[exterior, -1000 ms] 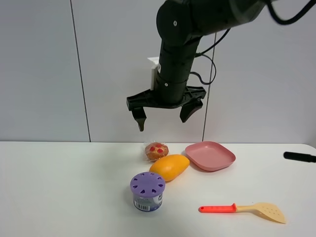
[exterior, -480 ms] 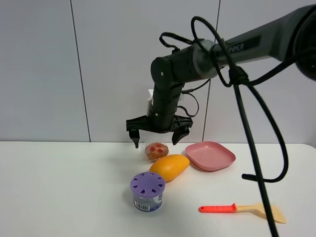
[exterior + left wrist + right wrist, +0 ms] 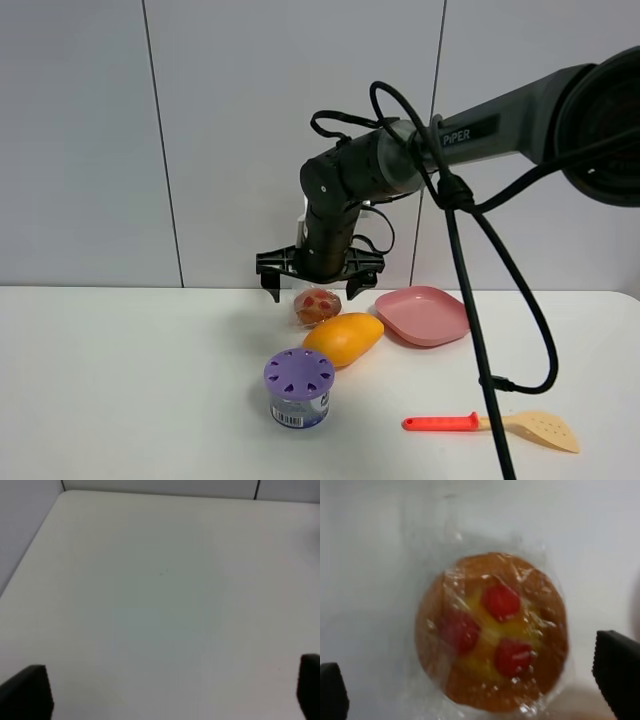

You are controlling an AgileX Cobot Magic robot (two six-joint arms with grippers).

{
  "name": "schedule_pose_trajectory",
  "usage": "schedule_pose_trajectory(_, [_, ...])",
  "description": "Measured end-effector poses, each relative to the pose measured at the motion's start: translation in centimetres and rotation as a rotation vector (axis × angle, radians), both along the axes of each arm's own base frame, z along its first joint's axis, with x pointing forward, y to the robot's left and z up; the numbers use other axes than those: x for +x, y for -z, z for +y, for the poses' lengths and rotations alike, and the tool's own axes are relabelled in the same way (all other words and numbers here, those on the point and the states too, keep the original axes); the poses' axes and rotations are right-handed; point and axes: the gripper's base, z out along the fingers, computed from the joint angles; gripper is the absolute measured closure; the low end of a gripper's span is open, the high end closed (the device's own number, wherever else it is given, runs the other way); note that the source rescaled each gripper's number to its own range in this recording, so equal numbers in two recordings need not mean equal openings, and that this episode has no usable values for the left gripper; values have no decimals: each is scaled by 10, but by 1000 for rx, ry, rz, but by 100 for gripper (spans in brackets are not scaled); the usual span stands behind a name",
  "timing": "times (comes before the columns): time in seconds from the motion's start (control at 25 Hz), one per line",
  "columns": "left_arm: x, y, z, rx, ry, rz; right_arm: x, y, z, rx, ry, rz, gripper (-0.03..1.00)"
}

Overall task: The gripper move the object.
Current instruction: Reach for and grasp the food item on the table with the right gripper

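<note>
- The surface (image 3: 120, 380) is plain matte white and fills the lower part of the high view. Behind it stands a pale grey wall (image 3: 80, 140) of flat panels split by thin dark vertical seams.
- The muffin (image 3: 317, 305) sits on the surface at centre frame, close to the wall. It is round and brown, with three glossy red spots on a yellow middle, under crinkled clear plastic that catches the light.
- The right gripper (image 3: 313, 287) hangs just above the muffin on a thick black arm with looping cables. Its black fingers (image 3: 617, 680) are spread wide, one to each side of the muffin, neither touching it.
- The left gripper (image 3: 167, 692) has its fingers wide apart over bare surface, with nothing between them.
- A smooth orange-yellow mango (image 3: 344, 339) lies just below and right of the muffin and seems to touch it.
- A short can (image 3: 298, 387) with a purple perforated lid stands at lower centre.
- A pink rounded-square plate (image 3: 424, 315) lies right of the muffin.
- A spatula (image 3: 495, 423) with a red handle and tan slotted blade lies at lower right.
</note>
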Motion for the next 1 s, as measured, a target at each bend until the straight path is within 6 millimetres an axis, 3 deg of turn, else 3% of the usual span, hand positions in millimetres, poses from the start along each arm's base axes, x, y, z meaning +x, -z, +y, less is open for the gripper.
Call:
schedule_pose_trajectory(0.76, [0, 0, 0, 0, 0, -1, 8, 37, 1, -26, 0, -48, -2])
schedule_pose_trajectory(0.84, [0, 0, 0, 0, 0, -1, 8, 37, 2, -8, 2, -48, 10])
schedule_pose_trajectory(0.92, [0, 0, 0, 0, 0, -1, 8, 37, 3, -2, 2, -50, 31])
schedule_pose_trajectory(1.0, [0, 0, 0, 0, 0, -1, 8, 37, 3, 2, 3, -49, 62])
